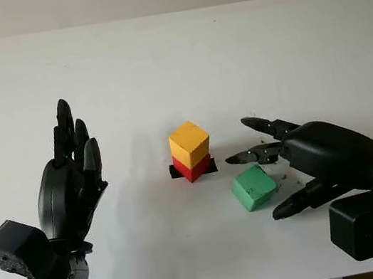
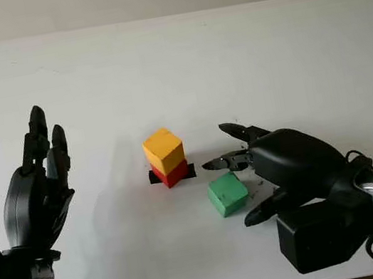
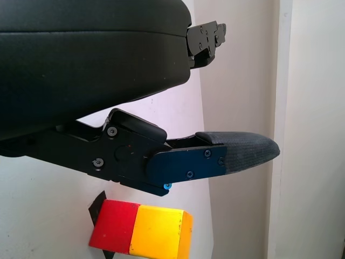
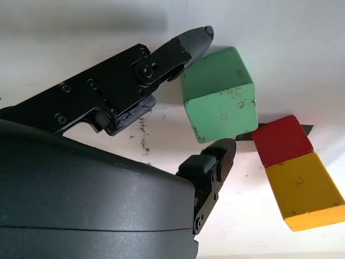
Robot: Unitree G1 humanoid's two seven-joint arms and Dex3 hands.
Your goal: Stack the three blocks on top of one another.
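Observation:
A yellow block (image 1: 189,142) sits on a red block (image 1: 193,170), and the pair stands on a black mark (image 1: 210,167) at the table's middle. A green block (image 2: 226,194) lies on the table just right of and in front of that pair. My right hand (image 1: 259,184) is open around the green block, with fingertips (image 4: 197,38) at its far side and the thumb (image 1: 288,204) at its near right. In the right wrist view one fingertip touches a corner of the block. My left hand (image 1: 73,139) is open and held upright at the near left, away from the blocks.
The white table (image 1: 158,58) stretches wide behind and to both sides of the blocks. Its far edge meets a pale wall. The near edge runs just beneath both forearms.

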